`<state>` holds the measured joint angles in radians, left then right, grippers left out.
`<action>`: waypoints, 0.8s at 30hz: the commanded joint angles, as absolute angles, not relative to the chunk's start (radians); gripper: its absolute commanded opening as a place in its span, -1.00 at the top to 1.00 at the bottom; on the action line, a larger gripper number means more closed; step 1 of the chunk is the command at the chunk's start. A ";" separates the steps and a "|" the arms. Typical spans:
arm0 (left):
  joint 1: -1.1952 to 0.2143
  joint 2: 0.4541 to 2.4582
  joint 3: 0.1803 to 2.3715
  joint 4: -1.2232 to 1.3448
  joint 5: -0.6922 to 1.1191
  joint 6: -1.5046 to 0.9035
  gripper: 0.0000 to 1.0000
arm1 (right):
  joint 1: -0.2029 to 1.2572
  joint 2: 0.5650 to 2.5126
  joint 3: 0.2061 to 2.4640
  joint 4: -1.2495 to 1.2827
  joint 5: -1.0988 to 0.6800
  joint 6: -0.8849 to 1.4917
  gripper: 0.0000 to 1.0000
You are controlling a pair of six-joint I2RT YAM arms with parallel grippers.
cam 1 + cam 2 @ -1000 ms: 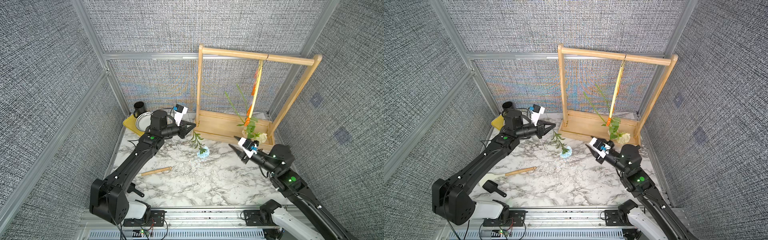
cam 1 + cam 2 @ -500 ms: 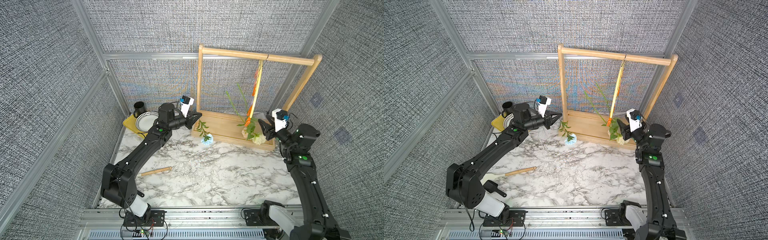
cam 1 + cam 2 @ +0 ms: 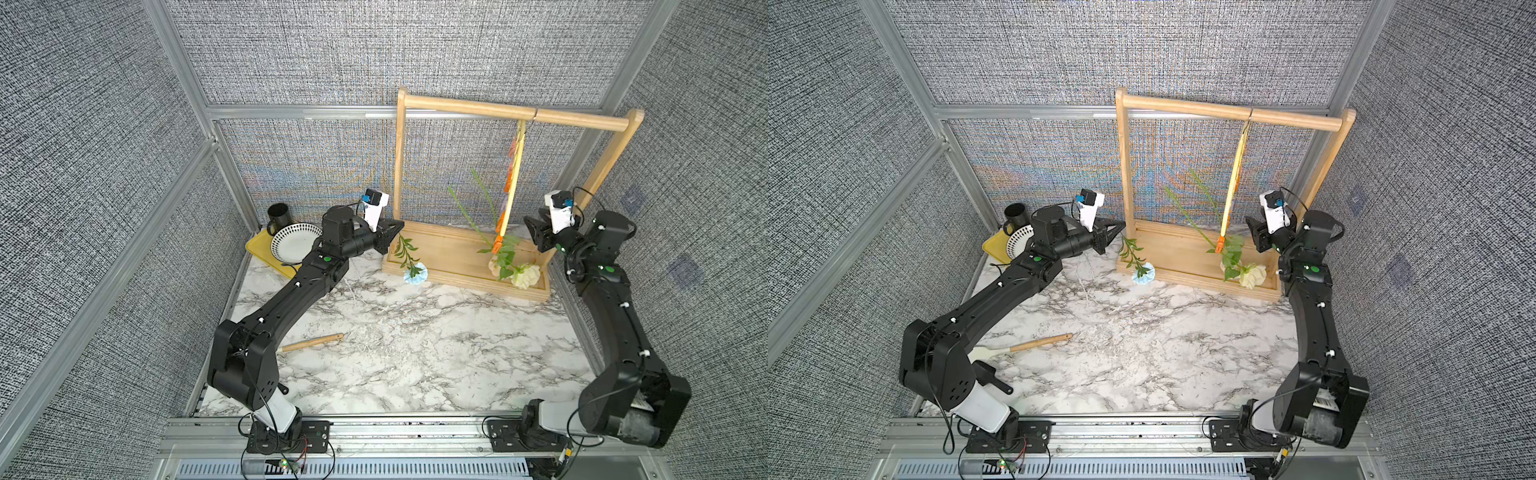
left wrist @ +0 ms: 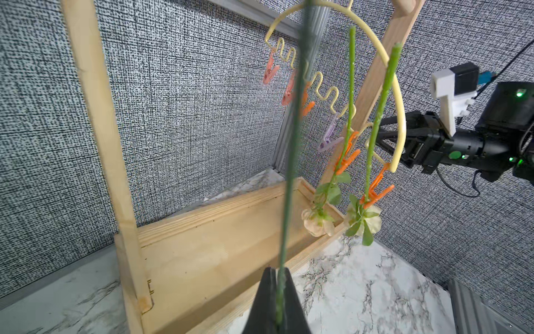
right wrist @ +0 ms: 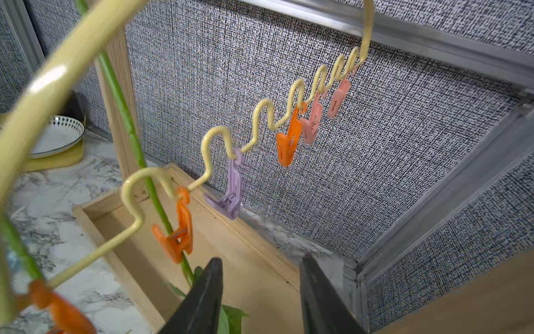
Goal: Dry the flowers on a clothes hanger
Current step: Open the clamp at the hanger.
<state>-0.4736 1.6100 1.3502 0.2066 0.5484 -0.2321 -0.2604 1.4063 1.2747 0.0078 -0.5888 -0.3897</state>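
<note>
Two roses (image 4: 316,224) hang clipped head-down on the yellow hanger (image 4: 397,121). Within the last second the left tool (image 3: 394,235), clamped on the blue flower (image 3: 415,274) by its stem, has carried it from mid-table (image 3: 415,353) to the rack (image 3: 400,166). The right tool (image 5: 261,277), empty with jaws apart, has swung up beside the hanger, probably to pinch open a free clip (image 5: 232,193).
</note>
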 commanded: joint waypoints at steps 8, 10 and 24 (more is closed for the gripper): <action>-0.473 1.621 1.358 0.212 0.529 -0.209 0.96 | -0.228 1.588 1.484 -0.265 -0.677 -0.717 0.05; -0.472 1.625 1.356 0.213 0.530 -0.213 0.96 | -0.228 1.611 1.517 -0.293 -0.717 -0.751 0.00; -0.473 1.624 1.342 0.214 0.536 -0.219 0.96 | -0.196 1.778 1.747 -0.467 -0.848 -0.908 -0.06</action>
